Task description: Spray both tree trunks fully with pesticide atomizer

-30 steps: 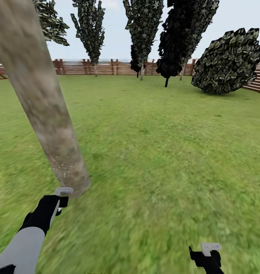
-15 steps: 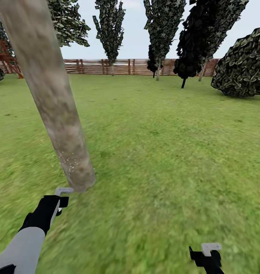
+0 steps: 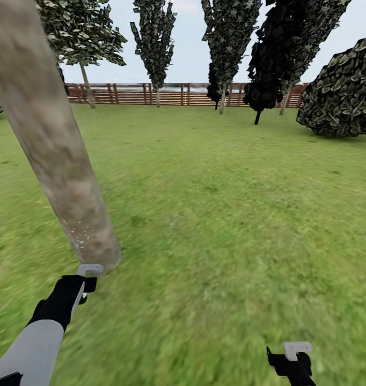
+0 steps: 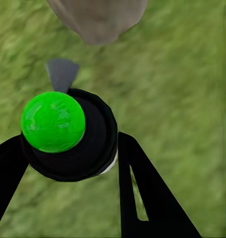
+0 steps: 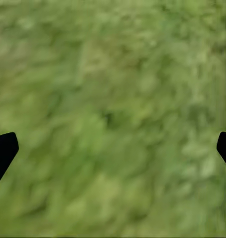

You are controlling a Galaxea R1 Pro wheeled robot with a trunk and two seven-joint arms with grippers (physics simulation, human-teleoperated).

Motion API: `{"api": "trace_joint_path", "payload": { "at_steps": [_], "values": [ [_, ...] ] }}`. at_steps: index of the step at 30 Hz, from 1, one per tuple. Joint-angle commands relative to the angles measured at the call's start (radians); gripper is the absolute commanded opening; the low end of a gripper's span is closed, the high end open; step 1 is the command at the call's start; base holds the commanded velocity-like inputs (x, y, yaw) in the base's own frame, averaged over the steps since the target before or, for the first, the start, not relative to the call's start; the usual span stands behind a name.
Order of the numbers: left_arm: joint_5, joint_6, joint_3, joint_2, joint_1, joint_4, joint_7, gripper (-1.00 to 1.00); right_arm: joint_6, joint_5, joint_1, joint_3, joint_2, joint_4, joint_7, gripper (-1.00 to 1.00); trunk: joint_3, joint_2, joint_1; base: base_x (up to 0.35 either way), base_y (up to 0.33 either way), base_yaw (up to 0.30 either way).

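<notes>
One thick mottled grey-beige tree trunk (image 3: 54, 155) stands close by, and one round dark-leaved bush (image 3: 341, 91) sits at the lawn's edge. One brown slatted wooden fence (image 3: 177, 93) crosses the background. Two black robot claws show, left claw (image 3: 89, 269) and right claw (image 3: 297, 349).

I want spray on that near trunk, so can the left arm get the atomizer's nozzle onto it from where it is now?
Probably yes. The left gripper holds the pesticide atomizer, and the tree trunk base sits just beyond its grey nozzle with only grass between. Pale specks already show low on the trunk.
</notes>
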Motion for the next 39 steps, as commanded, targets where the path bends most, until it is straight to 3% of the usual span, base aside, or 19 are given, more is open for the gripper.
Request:
{"api": "trace_joint_path", "payload": {
  "at_steps": [1, 25, 39],
  "values": [
    [-0.001, 0.0, 0.0, 0.0, 0.0, -0.001, 0.0, -1.0, 0.0, 0.0, 0.0, 0.0, 0.0, 0.0, 0.0, 1.0, 0.0, 0.0, 0.0, 0.138, -0.273, 0.119],
    [-0.005, 0.0, -0.001, 0.004, 0.0, -0.002, 0.0, -1.0, 0.0, 0.0, 0.0, 0.0, 0.001, 0.0, 0.0, 1.0, 0.0, 0.0, 0.0, 0.154, -0.266, 0.268],
    [-0.003, 0.0, 0.001, 0.003, 0.0, -0.002, 0.0, -1.0, 0.0, 0.0, 0.0, 0.0, 0.001, 0.0, 0.0, 1.0, 0.0, 0.0, 0.0, 0.17, -0.253, 0.021]
  ]
}}
